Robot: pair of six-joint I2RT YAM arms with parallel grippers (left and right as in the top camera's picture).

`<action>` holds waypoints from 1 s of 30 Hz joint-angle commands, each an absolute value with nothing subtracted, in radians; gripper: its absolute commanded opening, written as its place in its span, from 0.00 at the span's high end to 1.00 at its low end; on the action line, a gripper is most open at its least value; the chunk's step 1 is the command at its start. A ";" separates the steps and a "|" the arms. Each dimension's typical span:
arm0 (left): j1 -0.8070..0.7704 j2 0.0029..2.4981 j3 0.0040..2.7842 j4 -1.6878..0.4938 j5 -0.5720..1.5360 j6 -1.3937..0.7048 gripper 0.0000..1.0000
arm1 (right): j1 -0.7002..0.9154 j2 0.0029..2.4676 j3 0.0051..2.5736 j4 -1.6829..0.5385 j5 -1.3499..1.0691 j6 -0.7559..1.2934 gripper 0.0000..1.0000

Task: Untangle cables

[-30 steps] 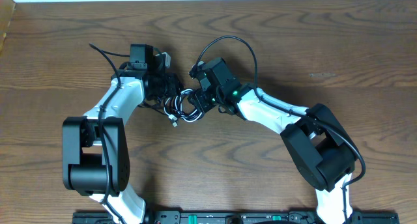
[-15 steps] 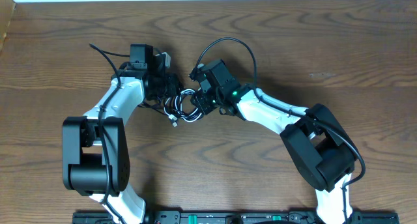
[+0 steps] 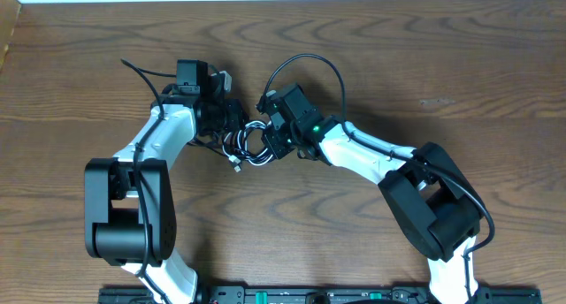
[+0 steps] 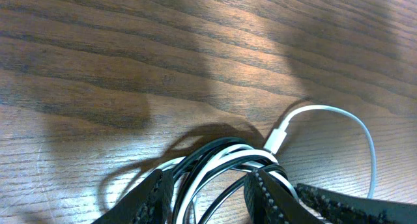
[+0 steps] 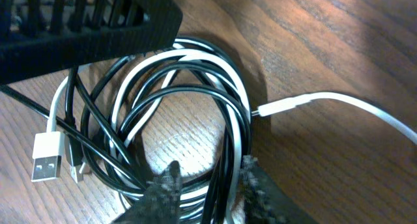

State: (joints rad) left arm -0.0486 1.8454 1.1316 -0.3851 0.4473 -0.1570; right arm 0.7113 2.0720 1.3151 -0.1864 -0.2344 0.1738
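Cables [image 3: 248, 148] are one knotted coil on the table [image 3: 442, 57], a little toward 9 o'clock of centre and between the two arms.

Left gripper [image 3: 232, 127] sits at the coil's 10 o'clock. In its wrist view the left gripper [image 4: 212, 185] has black and white strands packed between both fingers [image 4: 154, 193]. It is part open around the bundle.

Right gripper [image 3: 274, 138] is at the coil's 2 o'clock. Up close the right gripper [image 5: 207, 185] pinches a narrow run of black and white strands at the coil's 2 o'clock edge, so it is grasping.

The white cable [image 5: 195, 61] is wound through the black loops [image 5: 130, 87], not free. Its USB-A plug [image 5: 47, 157] lies flat on the wood at the coil's 8 o'clock. Its slim plug end [image 5: 280, 107] pokes out toward 3 o'clock.

The left wrist view shows that slim end [image 4: 277, 138] resting on the wood, with a white loop arcing off toward 3 o'clock.
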 commanded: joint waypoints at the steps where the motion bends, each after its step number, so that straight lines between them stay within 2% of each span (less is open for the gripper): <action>1: -0.052 1.828 1.150 -0.384 0.459 -0.154 0.60 | 0.721 2.081 1.312 -0.194 -0.230 0.170 0.80; 5: -0.052 1.829 1.150 -0.384 0.459 -0.154 0.60 | 0.721 2.081 1.312 -0.200 -0.229 0.170 0.95; 7: -0.052 1.829 1.150 -0.384 0.459 -0.154 0.60 | 0.721 2.081 1.312 -0.199 -0.221 0.170 0.99; 17: -0.052 1.829 1.118 -0.390 0.422 -0.155 0.60 | 0.721 2.081 1.312 -0.186 -0.171 0.170 0.99; 30: -0.052 1.849 1.116 -0.502 0.347 -0.155 0.61 | 0.721 2.081 1.312 -0.179 -0.159 0.170 0.99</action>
